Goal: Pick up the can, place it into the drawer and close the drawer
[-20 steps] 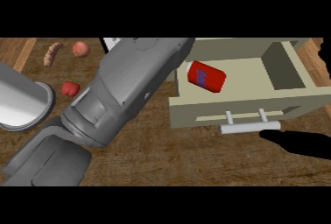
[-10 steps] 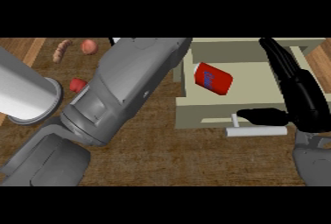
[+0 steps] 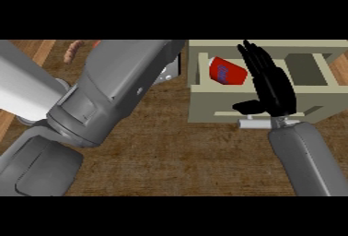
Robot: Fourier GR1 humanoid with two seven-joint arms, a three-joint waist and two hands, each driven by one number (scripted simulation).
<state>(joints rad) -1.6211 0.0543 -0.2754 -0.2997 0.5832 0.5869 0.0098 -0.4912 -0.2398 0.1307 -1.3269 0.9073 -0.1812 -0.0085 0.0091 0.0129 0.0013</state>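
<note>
The red can (image 3: pixel 224 71) with a blue label lies on its side in the left part of the open beige drawer (image 3: pixel 204 108). My right hand (image 3: pixel 270 85) reaches over the drawer's front from below. Its fingers are straight and stretch across the inside, just right of the can and apart from it. The thumb sits by the front panel above the pale bar handle (image 3: pixel 253 123). It holds nothing. My left forearm (image 3: pixel 112 92) crosses the view from the lower left to the top, and its hand is hidden beyond the upper edge.
A large white cylinder (image 3: pixel 24 90) stands at the left on the wooden counter (image 3: pixel 183 156). A pinkish item (image 3: pixel 71 50) lies at the top left. A small grey and white object (image 3: pixel 168 73) shows between my left forearm and the drawer.
My right hand has come up from the lower right and now lies stretched over the drawer front beside the can. The left forearm has barely moved, and the can stays in the drawer.
</note>
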